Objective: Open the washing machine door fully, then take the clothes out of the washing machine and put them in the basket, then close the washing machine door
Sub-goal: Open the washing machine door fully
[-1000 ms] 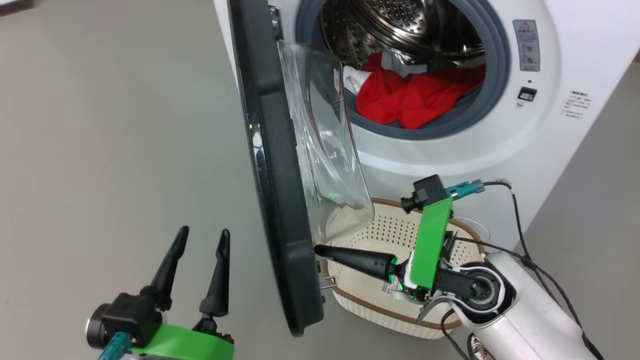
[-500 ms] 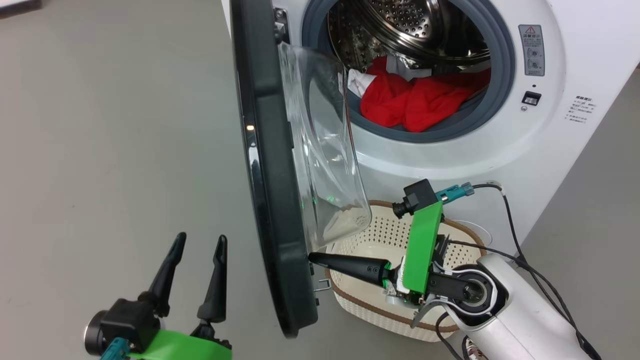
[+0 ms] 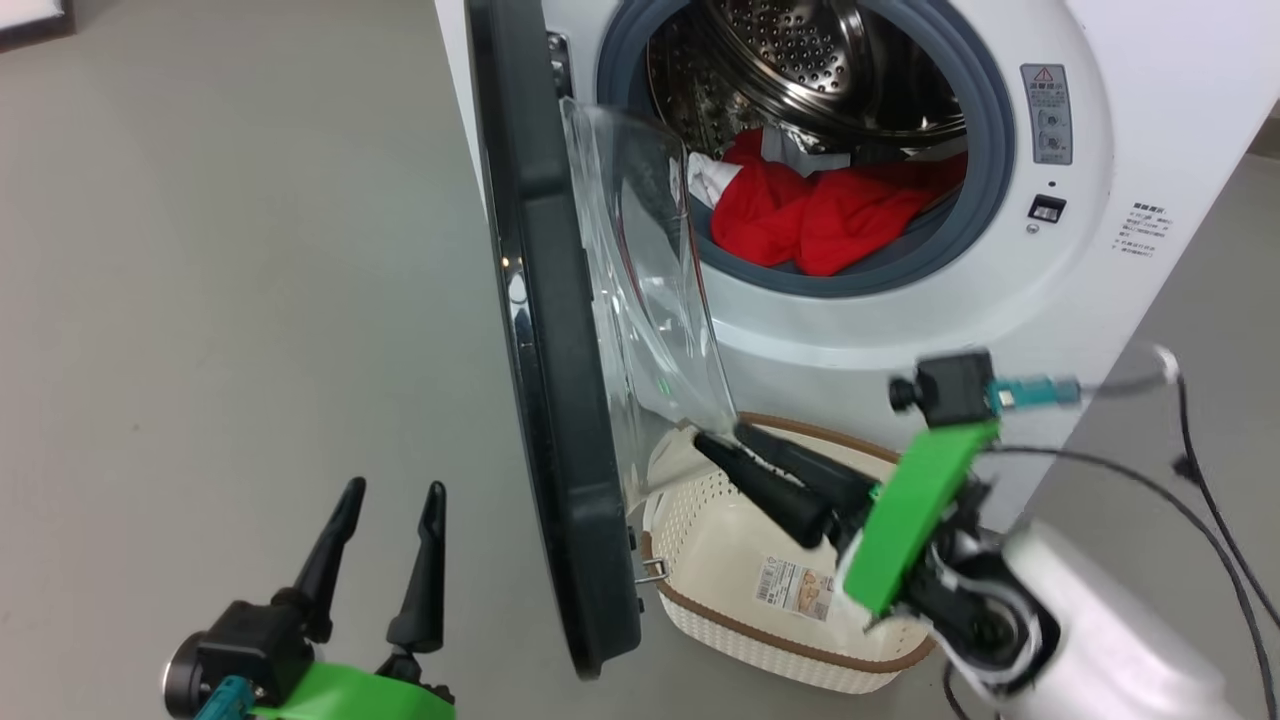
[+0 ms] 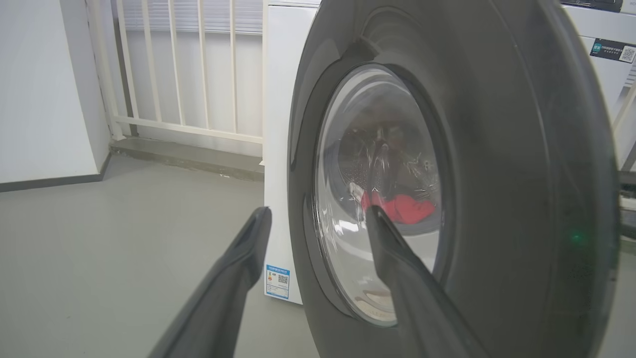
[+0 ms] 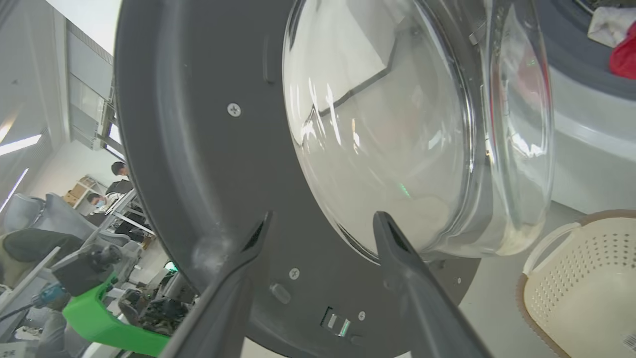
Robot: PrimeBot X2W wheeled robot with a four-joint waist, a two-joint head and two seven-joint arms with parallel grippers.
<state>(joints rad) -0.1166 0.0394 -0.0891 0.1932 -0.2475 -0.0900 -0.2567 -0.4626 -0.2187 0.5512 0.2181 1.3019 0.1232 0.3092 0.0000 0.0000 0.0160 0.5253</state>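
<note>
The washing machine [image 3: 1000,300] stands with its washing machine door [image 3: 545,380] swung out, edge-on in the head view, the glass bowl [image 3: 650,300] facing the drum. The red clothes [image 3: 810,215] lie at the drum's mouth. The basket [image 3: 760,632] sits on the floor below the opening. My right gripper [image 3: 722,436] hangs open above the basket's left end, its tips just under the glass bowl, and faces the door's inner side [image 5: 208,149]. My left gripper [image 3: 395,490] is open and holds nothing, left of the door, facing its outer face [image 4: 497,174].
Grey floor [image 3: 230,300] spreads to the left of the door. Black cables [image 3: 1200,490] trail from my right arm beside the machine. A white railing [image 4: 198,74] stands behind the machine. People at desks [image 5: 117,179] show far off past the door's edge.
My right gripper has opened and drawn back from the door's lower inner edge, moving to the right over the basket. The left arm has stayed put.
</note>
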